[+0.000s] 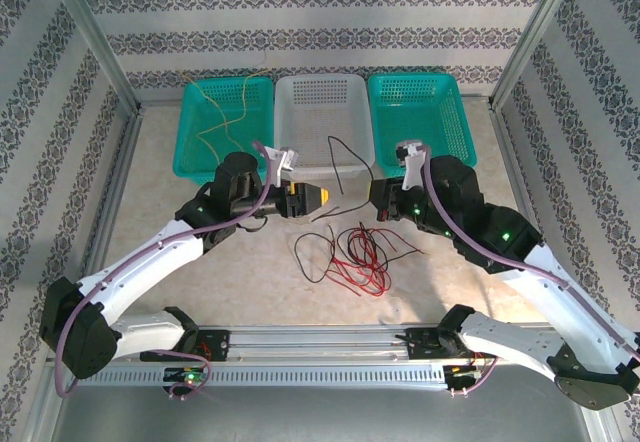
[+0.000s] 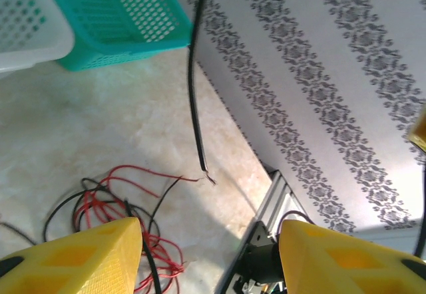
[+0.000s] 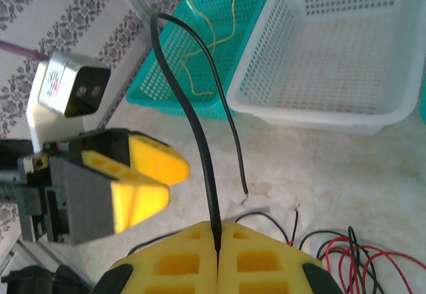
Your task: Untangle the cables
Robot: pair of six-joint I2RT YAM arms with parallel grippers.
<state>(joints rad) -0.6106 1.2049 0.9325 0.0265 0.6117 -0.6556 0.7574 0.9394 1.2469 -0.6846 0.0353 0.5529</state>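
Observation:
A tangle of red and black cables lies on the table between the arms, and the left wrist view shows it too. My right gripper is shut on one black cable, which arcs up and hangs back down to a bare end. In the top view that black cable loops over the white basket's front, above the right gripper. My left gripper stands open just left of it, yellow fingers wide apart, with the hanging black cable ahead of them. Thin yellow cables lie in the left teal basket.
Three baskets line the back: a left teal basket, a white basket and a right teal basket. Patterned walls and metal frame posts enclose the table. An aluminium rail runs along the near edge.

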